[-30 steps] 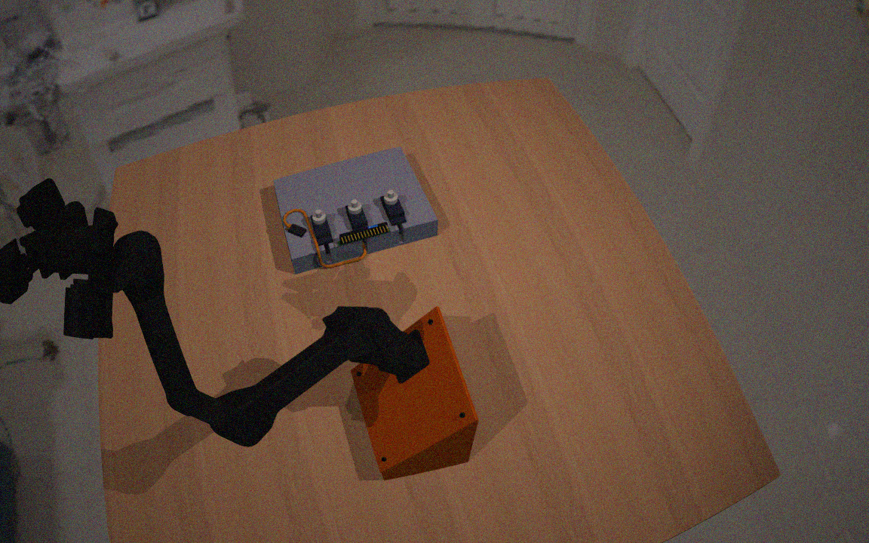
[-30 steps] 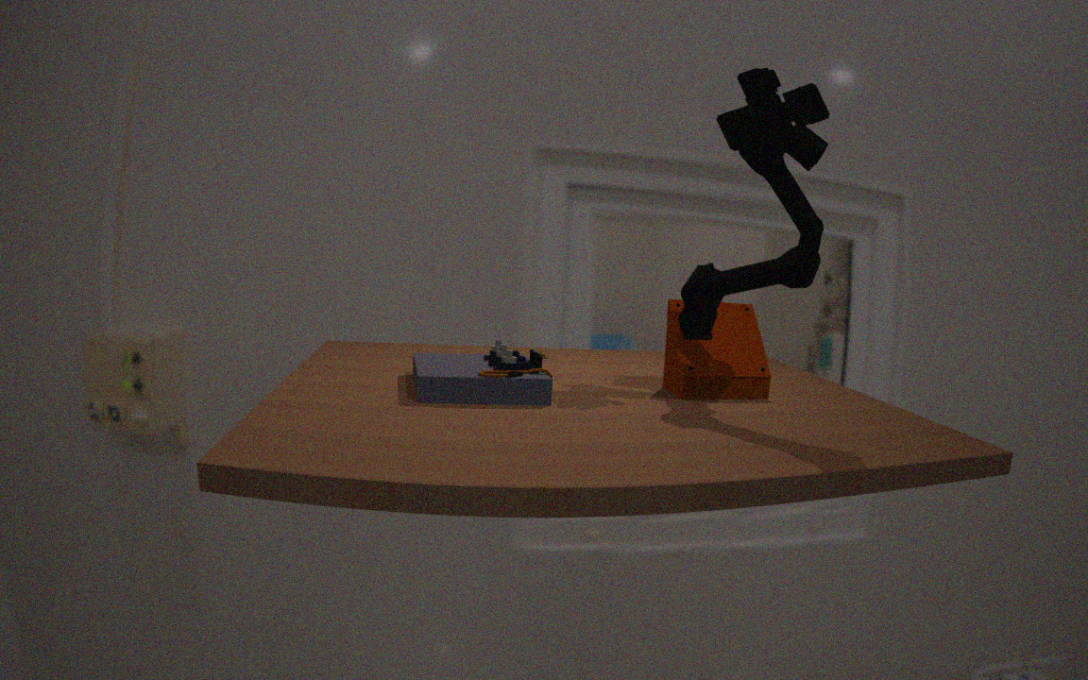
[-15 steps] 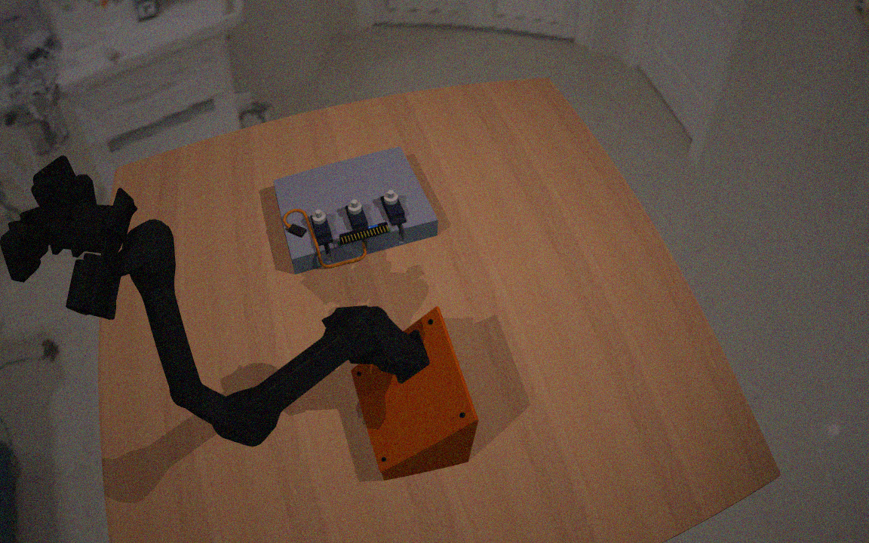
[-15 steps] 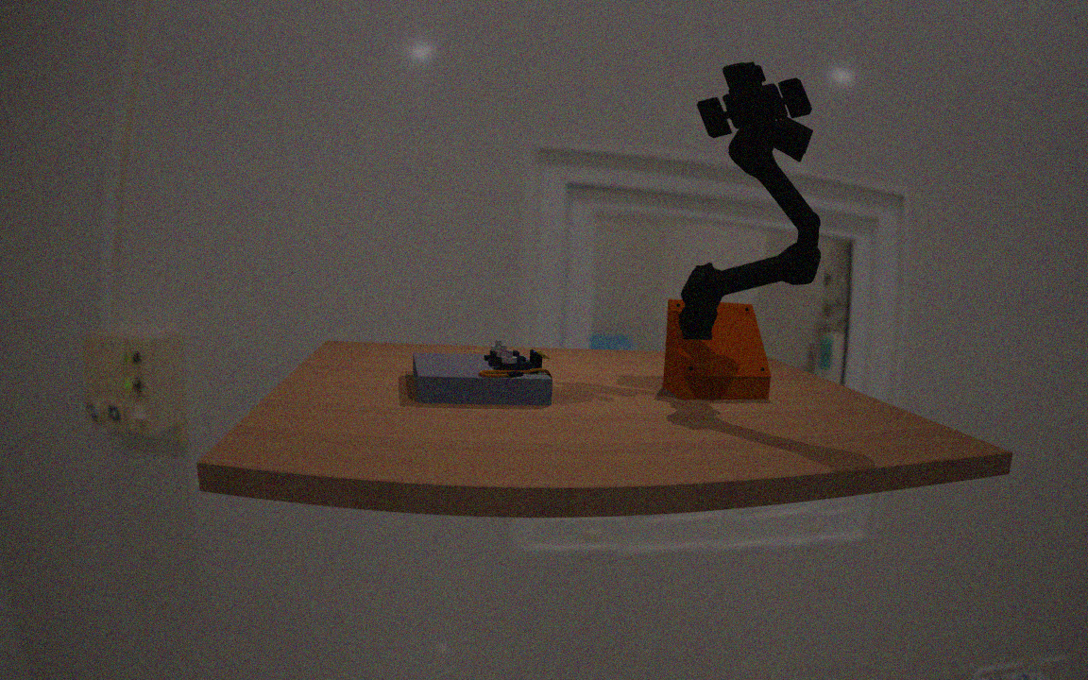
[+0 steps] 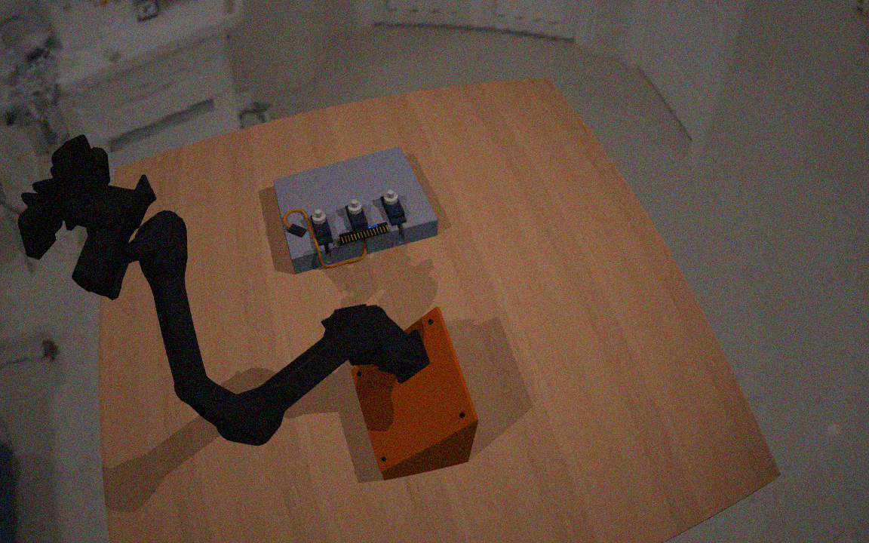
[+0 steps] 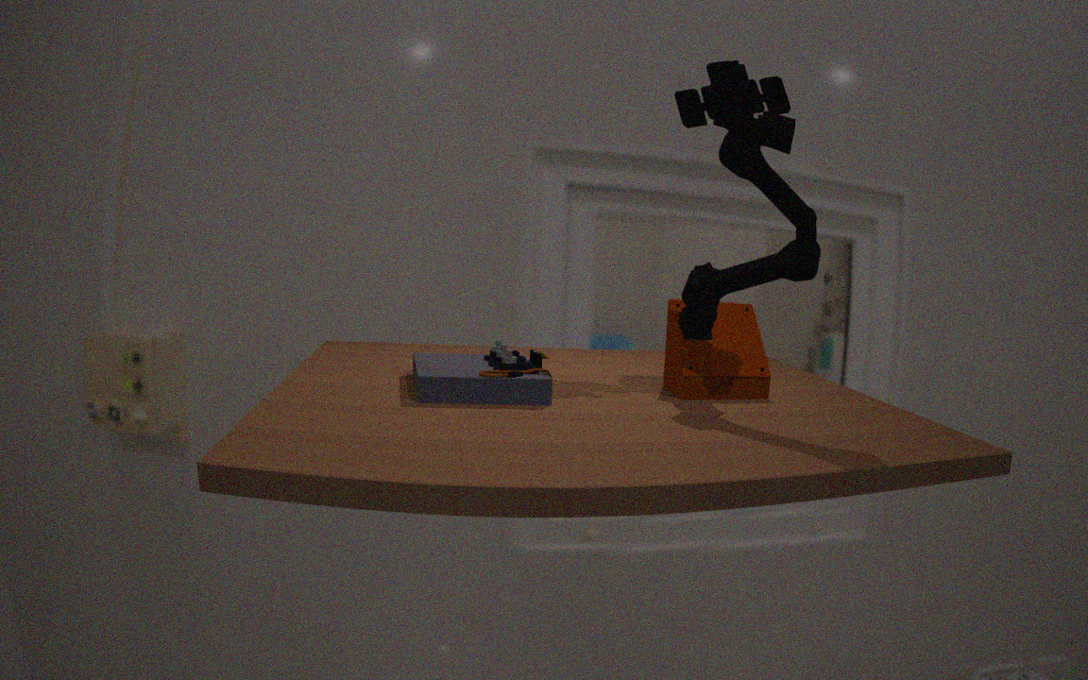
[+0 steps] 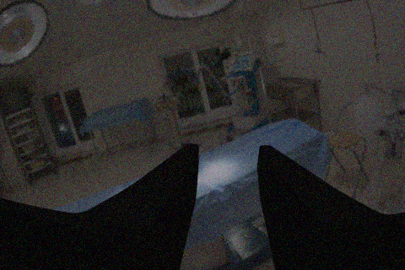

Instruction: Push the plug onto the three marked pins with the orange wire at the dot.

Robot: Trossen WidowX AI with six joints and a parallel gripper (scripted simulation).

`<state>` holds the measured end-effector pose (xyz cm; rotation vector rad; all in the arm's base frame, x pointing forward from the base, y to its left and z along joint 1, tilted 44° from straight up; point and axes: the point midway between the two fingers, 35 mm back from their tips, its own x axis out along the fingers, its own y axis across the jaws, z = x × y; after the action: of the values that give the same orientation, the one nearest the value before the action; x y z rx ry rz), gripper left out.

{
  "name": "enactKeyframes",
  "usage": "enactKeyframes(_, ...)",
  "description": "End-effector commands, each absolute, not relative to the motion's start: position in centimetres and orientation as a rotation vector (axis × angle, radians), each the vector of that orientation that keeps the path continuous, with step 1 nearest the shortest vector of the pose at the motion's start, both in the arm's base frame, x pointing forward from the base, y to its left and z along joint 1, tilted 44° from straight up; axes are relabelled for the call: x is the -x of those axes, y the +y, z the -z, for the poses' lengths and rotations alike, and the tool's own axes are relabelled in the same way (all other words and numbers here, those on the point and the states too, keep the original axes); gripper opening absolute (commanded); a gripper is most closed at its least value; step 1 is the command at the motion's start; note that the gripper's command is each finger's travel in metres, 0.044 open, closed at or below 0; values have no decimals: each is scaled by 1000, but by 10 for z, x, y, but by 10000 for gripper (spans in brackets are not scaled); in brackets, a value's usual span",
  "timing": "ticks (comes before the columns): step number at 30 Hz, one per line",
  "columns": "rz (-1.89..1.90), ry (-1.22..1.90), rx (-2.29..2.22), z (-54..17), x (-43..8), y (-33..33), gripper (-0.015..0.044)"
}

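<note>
The grey holder (image 5: 350, 176) (image 6: 447, 388) lies on the far half of the table (image 5: 559, 283) (image 6: 531, 456), with three small servo motors (image 5: 355, 216) along its near side. The black plug (image 5: 296, 230) lies on the holder's left end, and its orange lead (image 5: 321, 255) loops down and round to the front. The pin row (image 5: 364, 234) runs along the near edge, with a blue band (image 5: 371, 225) at its right part. My gripper (image 5: 53, 199) (image 6: 729, 94) (image 7: 229, 155) is raised high off the table's left side, far from the plug. Its fingers stand narrow with nothing between them.
The arm's orange base block (image 5: 424, 412) (image 6: 725, 364) stands on the table in front of the holder. The wrist view shows only dim room background with lamps and furniture.
</note>
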<state>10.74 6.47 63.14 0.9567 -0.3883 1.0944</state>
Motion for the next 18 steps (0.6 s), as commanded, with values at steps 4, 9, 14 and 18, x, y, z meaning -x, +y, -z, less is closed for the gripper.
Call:
enactKeyframes(4,-1032,-450,-951,-625,-124,52,115)
enactKeyframes(9,-983,-487,-942,-619,-137,44,115)
enactKeyframes(14,-928,-518,-930,-612,-149,37,115)
enactKeyframes(18,-884,-539,-918,-606,-159,31,115)
